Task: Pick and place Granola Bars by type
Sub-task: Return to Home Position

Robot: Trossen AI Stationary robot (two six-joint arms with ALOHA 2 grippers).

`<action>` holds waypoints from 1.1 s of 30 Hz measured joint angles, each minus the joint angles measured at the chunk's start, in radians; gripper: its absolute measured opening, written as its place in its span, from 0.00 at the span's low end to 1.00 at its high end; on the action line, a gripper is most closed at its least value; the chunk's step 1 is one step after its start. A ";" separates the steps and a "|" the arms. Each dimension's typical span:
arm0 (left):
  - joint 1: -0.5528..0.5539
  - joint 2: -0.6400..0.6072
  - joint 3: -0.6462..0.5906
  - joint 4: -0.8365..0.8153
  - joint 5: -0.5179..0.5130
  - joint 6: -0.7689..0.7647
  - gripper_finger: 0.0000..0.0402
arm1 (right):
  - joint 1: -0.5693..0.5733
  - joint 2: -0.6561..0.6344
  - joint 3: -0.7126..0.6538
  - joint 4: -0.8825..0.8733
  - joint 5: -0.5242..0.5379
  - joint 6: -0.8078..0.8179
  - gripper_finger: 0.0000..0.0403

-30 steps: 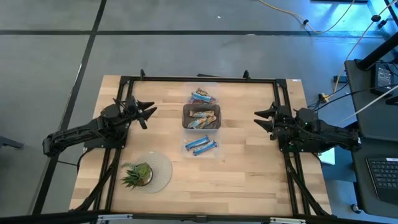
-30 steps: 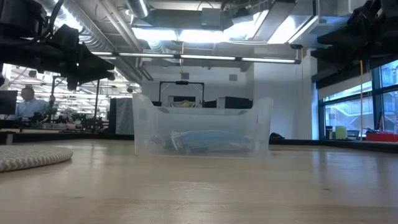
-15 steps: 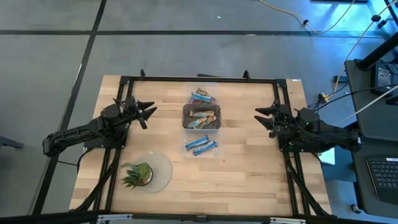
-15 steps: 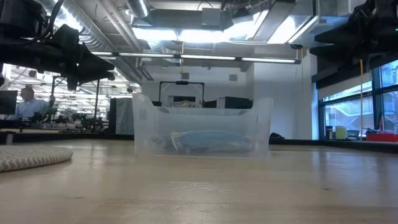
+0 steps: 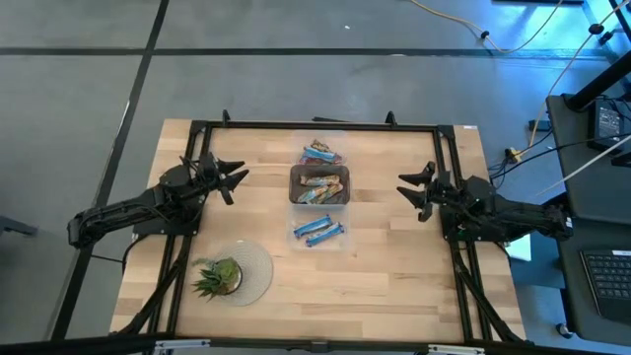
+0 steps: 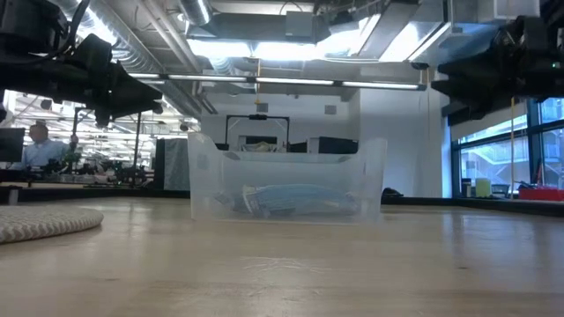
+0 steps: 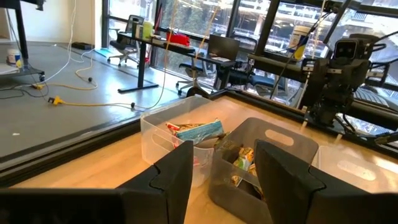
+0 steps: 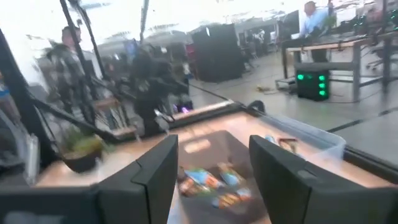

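Observation:
Three small bins stand in a row at the table's middle. The far clear bin (image 5: pixel 320 153) holds mixed blue-and-reddish granola bars (image 7: pixel 198 130). The dark middle bin (image 5: pixel 320 186) holds several assorted bars (image 8: pixel 210 182). The near clear bin (image 5: pixel 318 231) holds blue bars (image 6: pixel 291 200) lying flat on its floor. My left gripper (image 5: pixel 237 186) hovers open to the left of the dark bin. My right gripper (image 5: pixel 407 194) hovers open to its right. Both grippers are above the table and point at the bins.
A green potted plant (image 5: pixel 217 277) stands on a round mat (image 5: pixel 254 271) near the table's near-left corner. A dark frame (image 5: pixel 315 125) runs along the table's edges. Bare wood lies between the bins and each arm. People sit in the room beyond the table.
My right gripper has moved toward the table's left, closer to the dark bin, and has come down a little. It stays open. My left arm and the bins have kept still.

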 joint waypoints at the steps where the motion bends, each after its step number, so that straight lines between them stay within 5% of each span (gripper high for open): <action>1: 0.000 0.000 0.000 0.000 0.000 0.000 0.41 | 0.000 0.001 0.000 -0.019 0.009 -0.015 0.50; 7: 0.000 0.000 0.000 0.000 0.000 0.000 0.41 | 0.000 0.010 0.000 -0.052 0.102 -0.039 0.50; 33: 0.000 0.000 0.000 0.000 0.000 0.000 0.41 | 0.000 0.010 0.000 -0.052 0.104 -0.041 0.50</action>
